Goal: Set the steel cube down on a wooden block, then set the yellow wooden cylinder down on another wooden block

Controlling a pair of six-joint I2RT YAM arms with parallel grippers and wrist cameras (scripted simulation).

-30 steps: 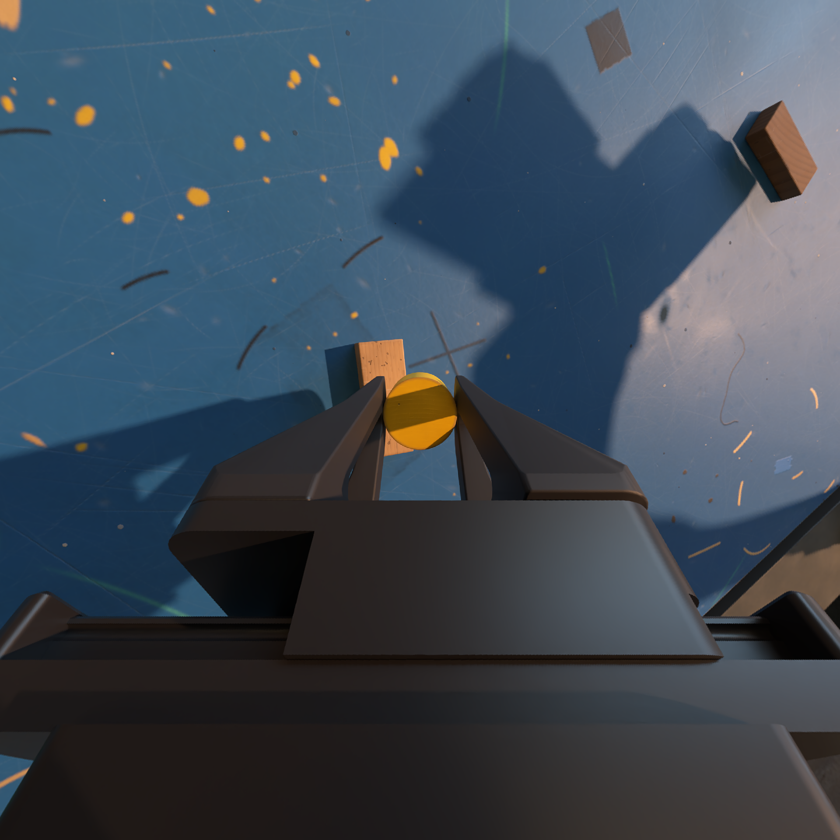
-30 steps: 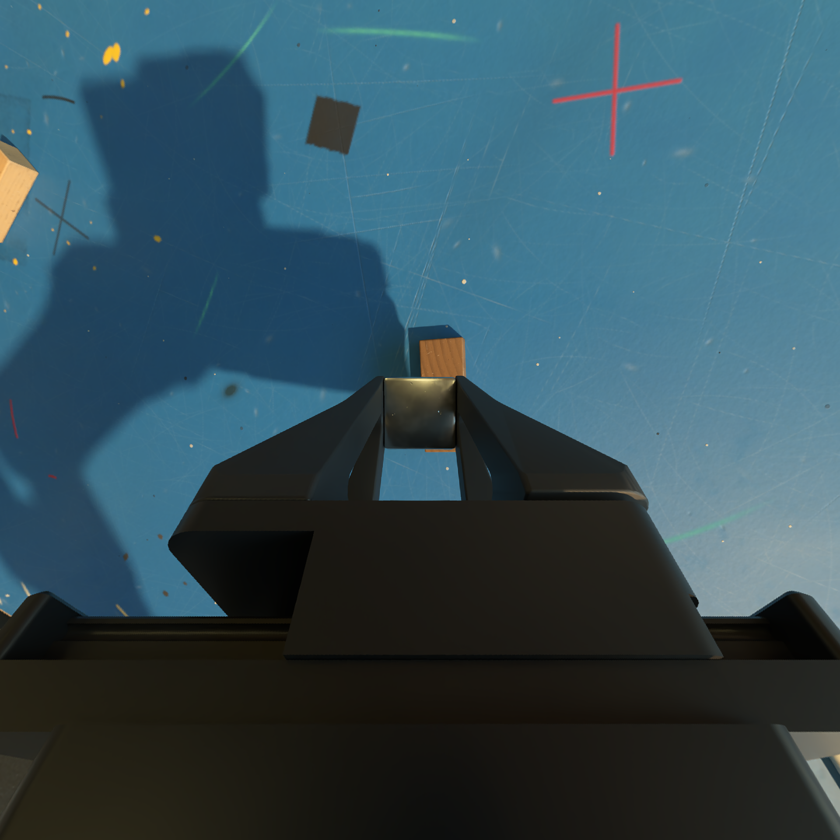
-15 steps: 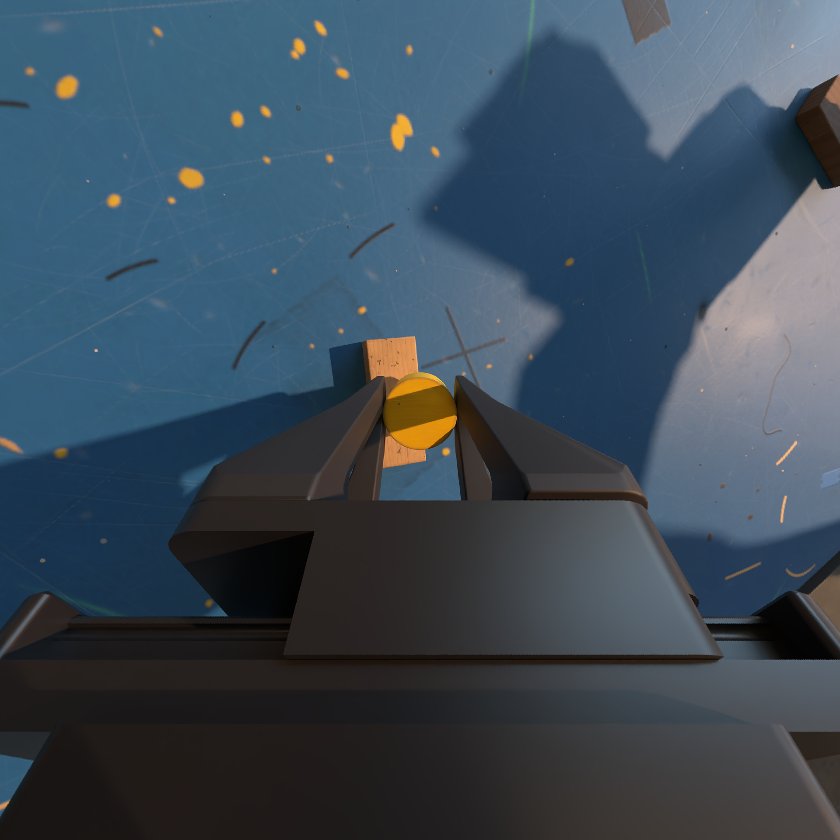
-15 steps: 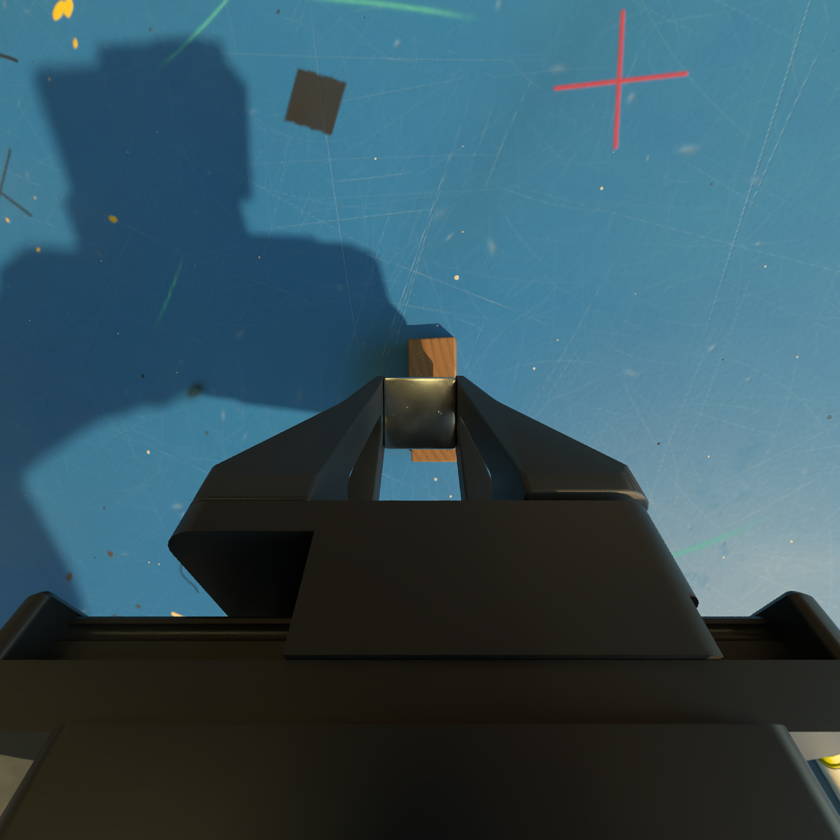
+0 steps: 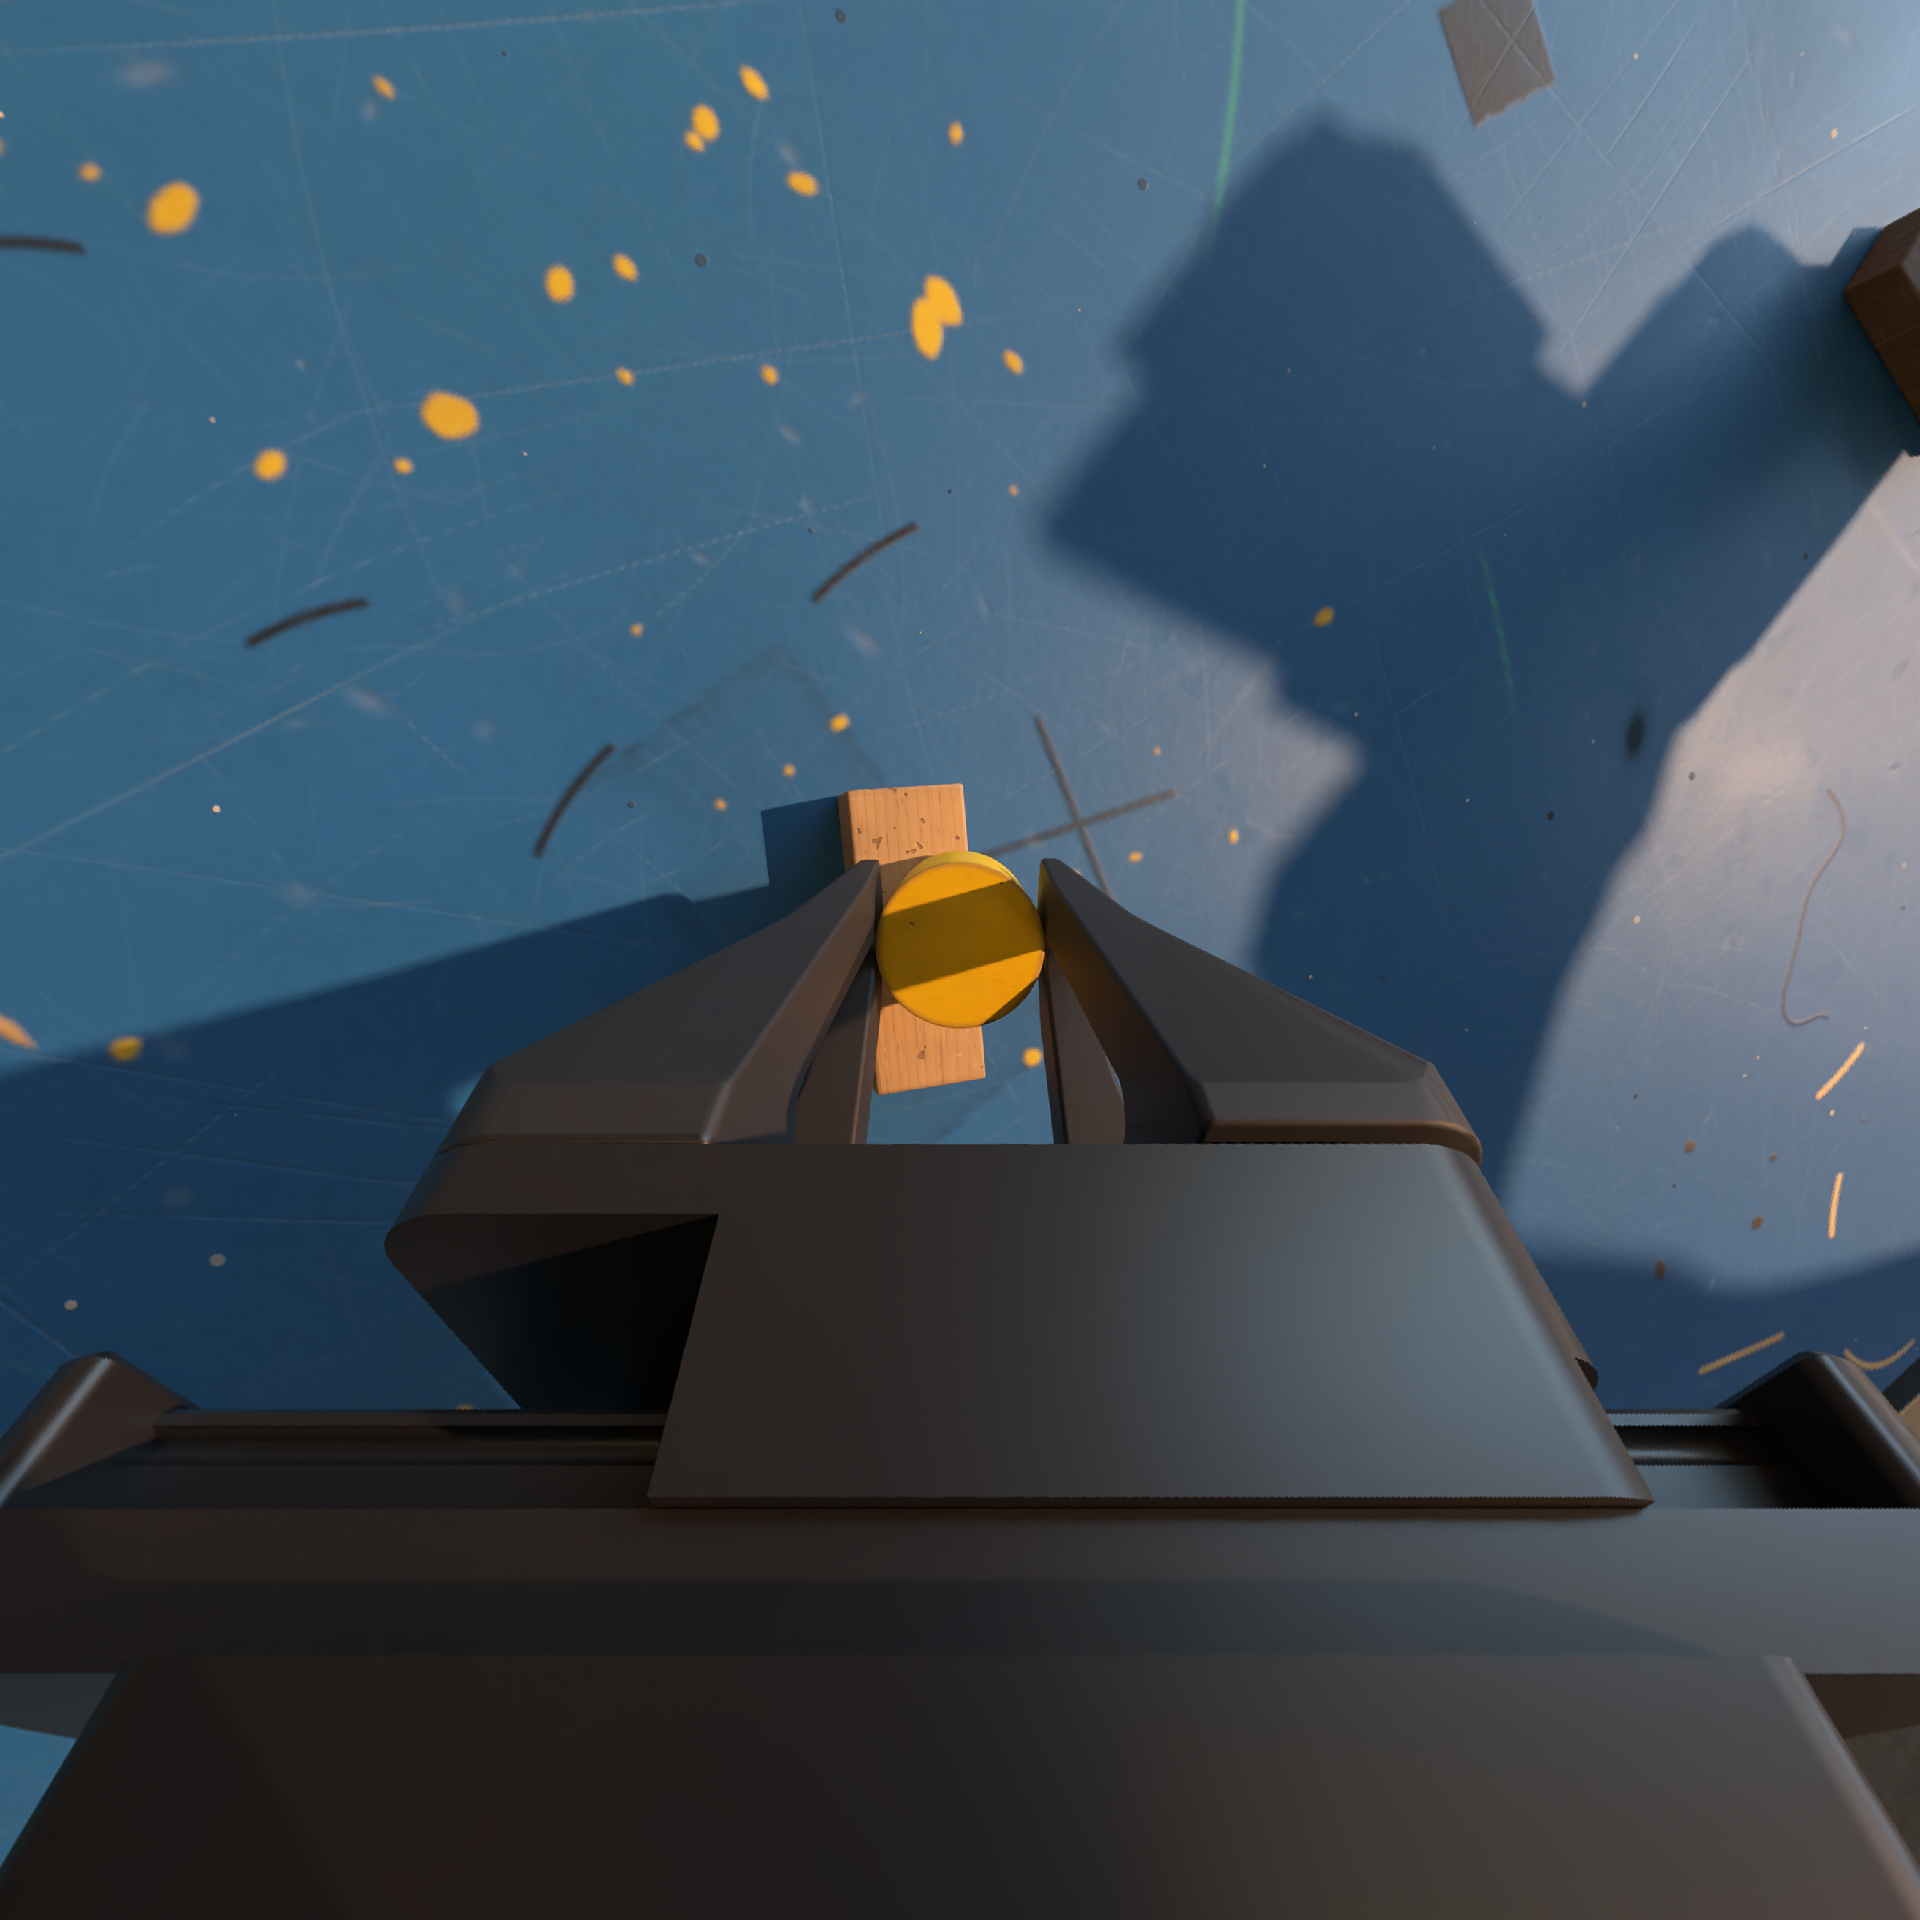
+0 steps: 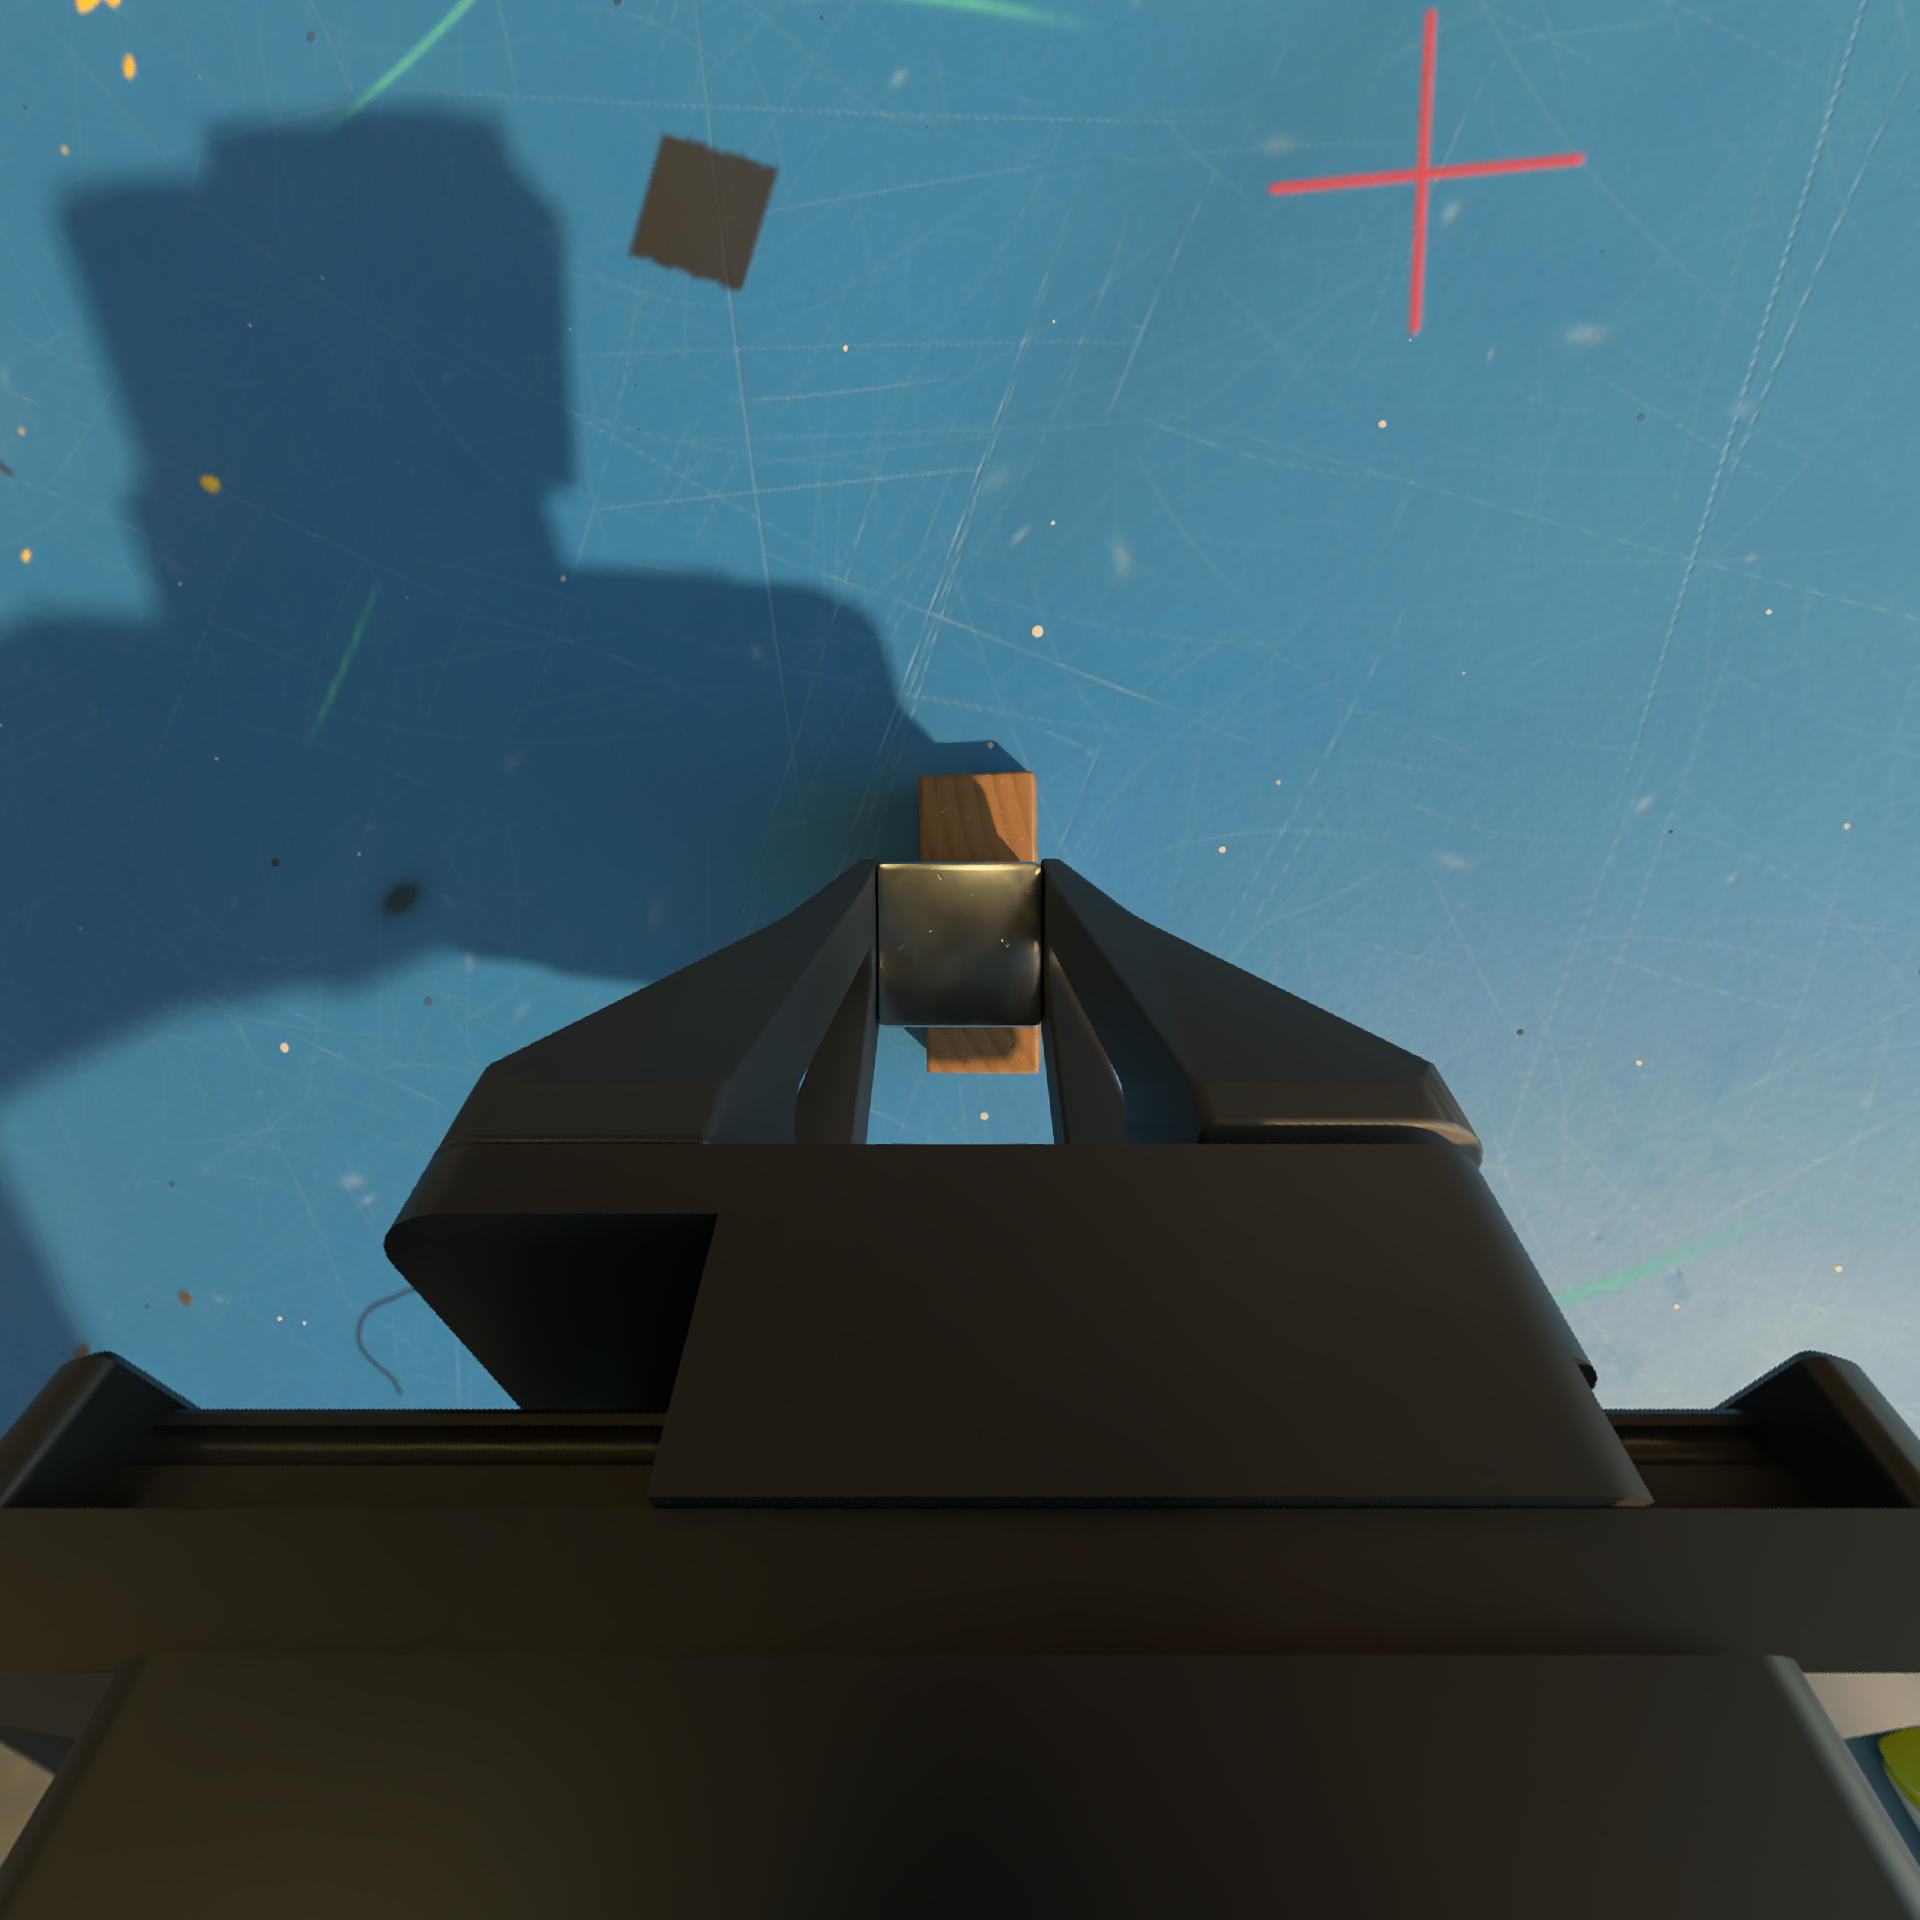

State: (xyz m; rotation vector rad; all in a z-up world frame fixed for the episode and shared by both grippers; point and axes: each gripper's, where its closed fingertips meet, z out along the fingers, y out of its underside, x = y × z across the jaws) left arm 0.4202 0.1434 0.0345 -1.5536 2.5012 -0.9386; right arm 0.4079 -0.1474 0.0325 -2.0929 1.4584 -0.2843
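Right gripper (image 6: 958,940) is clamped on the steel cube (image 6: 956,935), above a wooden block (image 6: 979,821). Left gripper (image 5: 958,940) grips the yellow cylinder (image 5: 958,938) over another block (image 5: 902,823). Neither looks set down yet; both placements remain.

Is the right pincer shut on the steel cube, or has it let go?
Shut on it. The right pincer has both fingers flat against the dark steel cube, above a brown wooden block.

**Both wrist cams staring straight down**

Each camera sits behind its own fingers, looking down along them at the scratched blue table (image 5: 416,727) from close up. Among the bits both catch: a dark square patch (image 5: 1496,57) (image 6: 704,213).
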